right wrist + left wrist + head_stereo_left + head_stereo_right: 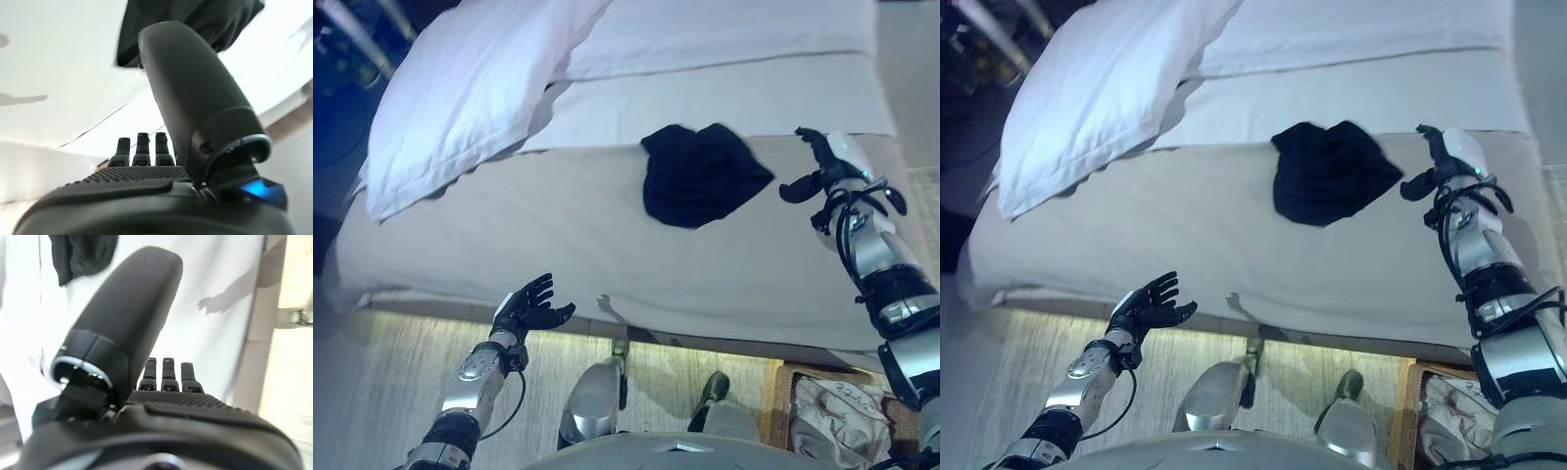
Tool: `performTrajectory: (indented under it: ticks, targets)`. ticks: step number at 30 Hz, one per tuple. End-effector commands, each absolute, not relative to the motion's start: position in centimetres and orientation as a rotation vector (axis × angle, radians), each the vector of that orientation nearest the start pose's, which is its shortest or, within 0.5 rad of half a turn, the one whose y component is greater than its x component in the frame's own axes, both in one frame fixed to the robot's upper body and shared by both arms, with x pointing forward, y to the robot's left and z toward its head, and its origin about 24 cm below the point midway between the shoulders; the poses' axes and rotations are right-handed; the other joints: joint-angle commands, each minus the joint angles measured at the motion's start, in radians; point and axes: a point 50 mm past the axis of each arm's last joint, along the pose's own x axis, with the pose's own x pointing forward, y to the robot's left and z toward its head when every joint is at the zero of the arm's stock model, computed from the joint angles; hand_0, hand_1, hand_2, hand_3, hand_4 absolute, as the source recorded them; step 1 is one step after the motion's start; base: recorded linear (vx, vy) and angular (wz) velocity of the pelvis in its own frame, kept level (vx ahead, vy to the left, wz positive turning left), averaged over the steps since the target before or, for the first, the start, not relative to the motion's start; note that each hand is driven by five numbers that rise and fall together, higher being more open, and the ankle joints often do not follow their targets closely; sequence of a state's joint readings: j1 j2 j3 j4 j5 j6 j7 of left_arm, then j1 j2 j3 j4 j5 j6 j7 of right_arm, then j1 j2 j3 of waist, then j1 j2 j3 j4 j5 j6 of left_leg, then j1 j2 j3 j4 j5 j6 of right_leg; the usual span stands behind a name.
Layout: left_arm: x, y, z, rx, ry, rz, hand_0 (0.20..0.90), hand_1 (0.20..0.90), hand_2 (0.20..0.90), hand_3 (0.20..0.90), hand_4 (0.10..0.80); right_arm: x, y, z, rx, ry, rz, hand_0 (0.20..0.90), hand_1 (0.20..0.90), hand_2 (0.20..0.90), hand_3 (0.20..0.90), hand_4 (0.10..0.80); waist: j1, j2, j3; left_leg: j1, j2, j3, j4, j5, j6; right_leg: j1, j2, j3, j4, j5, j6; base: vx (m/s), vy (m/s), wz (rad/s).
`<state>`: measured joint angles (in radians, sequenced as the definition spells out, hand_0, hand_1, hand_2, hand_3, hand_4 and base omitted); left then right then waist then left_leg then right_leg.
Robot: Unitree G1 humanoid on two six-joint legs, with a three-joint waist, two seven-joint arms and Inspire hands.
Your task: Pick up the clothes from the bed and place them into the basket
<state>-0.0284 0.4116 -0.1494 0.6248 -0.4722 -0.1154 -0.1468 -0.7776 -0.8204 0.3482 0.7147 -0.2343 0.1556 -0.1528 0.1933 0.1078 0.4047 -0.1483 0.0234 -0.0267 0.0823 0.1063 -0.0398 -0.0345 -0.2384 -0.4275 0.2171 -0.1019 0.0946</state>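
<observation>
black garment (700, 173) lies crumpled on the bed (558, 245), below the pillow (470, 93). right hand (822, 166) hovers just beside it, fingers spread, holding nothing. left hand (529, 305) open and empty at the bed's near edge. basket (783, 392) on floor holds what appears to be pale cloth (832, 411).

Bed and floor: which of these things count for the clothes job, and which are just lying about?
For the job:
black garment on the bed
basket already holding pale cloth
right hand, open beside the garment
left hand, open

Lying about:
pillow
</observation>
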Motion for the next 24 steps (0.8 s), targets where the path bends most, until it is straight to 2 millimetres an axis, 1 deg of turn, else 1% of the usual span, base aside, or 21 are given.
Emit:
performTrajectory:
  ticks: [1, 2, 3, 4, 7, 9, 11, 16, 17, 19, 21, 23, 24]
  targets:
    - [23.7, 24.4, -1.7, 0.024, 0.25, -0.124, 0.9, 0.9, 0.9, 0.9, 0.8, 36.9, -29.9, 26.9, -1.266, -0.19, -0.506, 0.9, 0.9, 0.9, 0.9, 0.8, 0.065, -0.009, 0.053, -0.068, -0.017, -0.001, 0.223, -0.185, -0.008, -0.133, -0.032, 0.007, 0.248, -0.08, -0.105, 0.048, 0.002, 0.32]
    - [23.8, 24.2, -1.3, 0.029, 0.23, -0.153, 0.9, 0.9, 0.9, 0.9, 0.8, 37.0, -29.7, 27.6, -1.268, -0.201, -0.53, 0.9, 0.9, 0.9, 0.9, 0.8, 0.074, -0.005, 0.075, -0.083, -0.024, -0.002, 0.255, -0.215, -0.007, -0.156, -0.045, 0.017, 0.296, -0.111, -0.096, 0.017, -0.029, 0.33]
    - [23.9, 23.8, -0.8, 0.025, 0.204, -0.184, 0.9, 0.9, 0.9, 0.9, 0.8, 37.1, -29.5, 28.7, -1.265, -0.212, -0.563, 0.9, 0.9, 0.9, 0.9, 0.8, 0.084, 0.004, 0.102, -0.12, -0.034, 0.002, 0.284, -0.219, 0.0, -0.194, -0.062, 0.016, 0.342, -0.12, -0.096, 0.009, -0.048, 0.28]
    - [24.0, 23.6, -0.5, 0.023, 0.188, -0.204, 0.9, 0.9, 0.9, 0.9, 0.8, 37.2, -29.4, 29.2, -1.266, -0.214, -0.581, 0.9, 0.9, 0.9, 0.9, 0.8, 0.09, 0.011, 0.115, -0.141, -0.042, 0.005, 0.298, -0.22, 0.006, -0.214, -0.07, 0.011, 0.365, -0.125, -0.098, -0.045, -0.009, 0.3]
    - [23.9, 22.5, 0.1, 0.004, 0.15, -0.27, 0.9, 0.9, 0.9, 0.9, 0.8, 37.3, -29.3, 30.5, -1.266, -0.201, -0.626, 0.9, 0.9, 0.9, 0.9, 0.8, 0.107, 0.033, 0.115, -0.224, -0.059, 0.014, 0.336, -0.222, 0.019, -0.297, -0.092, 0.007, 0.43, -0.136, -0.098, -0.016, 0.016, 0.29]
    - [23.8, 21.9, 0.5, -0.024, 0.118, -0.299, 0.9, 0.9, 0.9, 0.9, 0.8, 37.4, -29.6, 31.2, -1.262, -0.19, -0.655, 0.9, 0.9, 0.9, 0.9, 0.8, 0.117, 0.046, 0.115, -0.286, -0.073, 0.019, 0.378, -0.232, 0.029, -0.359, -0.104, 0.008, 0.481, -0.148, -0.103, -0.033, 0.042, 0.27]
    - [23.5, 21.5, 1.0, -0.057, 0.088, -0.312, 0.9, 0.9, 0.9, 0.9, 0.8, 37.4, -29.8, 31.4, -1.251, -0.177, -0.675, 0.9, 0.9, 0.9, 0.9, 0.8, 0.127, 0.062, 0.115, -0.346, -0.084, 0.024, 0.424, -0.245, 0.044, -0.423, -0.115, 0.011, 0.537, -0.162, -0.11, -0.031, 0.054, 0.22]
    - [23.0, 21.3, 1.7, -0.091, 0.055, -0.317, 0.9, 0.9, 0.9, 0.9, 0.8, 37.5, -29.9, 31.9, -1.235, -0.155, -0.704, 0.9, 0.9, 0.9, 0.9, 0.8, 0.14, 0.08, 0.115, -0.472, -0.094, 0.034, 0.539, -0.278, 0.063, -0.537, -0.126, 0.03, 0.631, -0.185, -0.122, -0.009, 0.024, 0.09]
    - [22.9, 21.3, 1.9, -0.11, 0.044, -0.305, 0.9, 0.9, 0.9, 0.9, 0.8, 37.5, -30.1, 31.9, -1.219, -0.149, -0.718, 0.9, 0.9, 0.9, 0.9, 0.8, 0.143, 0.085, 0.115, -0.52, -0.099, 0.032, 0.585, -0.291, 0.066, -0.577, -0.129, 0.038, 0.66, -0.19, -0.124, -0.016, 0.024, 0.05]
    - [22.8, 21.3, 2.2, -0.124, 0.024, -0.291, 0.9, 0.9, 0.9, 0.9, 0.8, 37.5, -30.0, 32.3, -1.219, -0.14, -0.731, 0.9, 0.9, 0.9, 0.9, 0.8, 0.148, 0.092, 0.115, -0.581, -0.104, 0.031, 0.64, -0.308, 0.077, -0.636, -0.127, 0.054, 0.698, -0.2, -0.129, -0.008, 0.014, 0.02]
    - [22.7, 21.4, 2.6, -0.132, 0.008, -0.29, 0.9, 0.9, 0.9, 0.9, 0.8, 37.6, -30.0, 32.5, -1.226, -0.131, -0.745, 0.9, 0.9, 0.9, 0.9, 0.8, 0.153, 0.096, 0.115, -0.62, -0.103, 0.033, 0.673, -0.317, 0.082, -0.676, -0.128, 0.059, 0.726, -0.202, -0.129, -0.017, 0.0, 0.04]
    - [22.7, 21.3, 3.3, -0.158, -0.027, -0.294, 0.9, 0.9, 0.9, 0.9, 0.8, 37.5, -30.6, 33.0, -1.266, -0.079, -0.761, 0.9, 0.9, 0.9, 0.9, 0.8, 0.162, 0.098, 0.115, -0.677, -0.105, 0.031, 0.715, -0.326, 0.095, -0.735, -0.124, 0.067, 0.752, -0.203, -0.132, -0.044, -0.009, 0.1]
    - [22.7, 21.3, 3.3, -0.158, -0.029, -0.293, 0.9, 0.9, 0.9, 0.9, 0.8, 37.5, -30.6, 33.1, -1.268, -0.08, -0.761, 0.9, 0.9, 0.9, 0.9, 0.8, 0.162, 0.098, 0.115, -0.68, -0.105, 0.032, 0.716, -0.326, 0.096, -0.738, -0.124, 0.068, 0.754, -0.204, -0.132, -0.038, 0.0, 0.07]
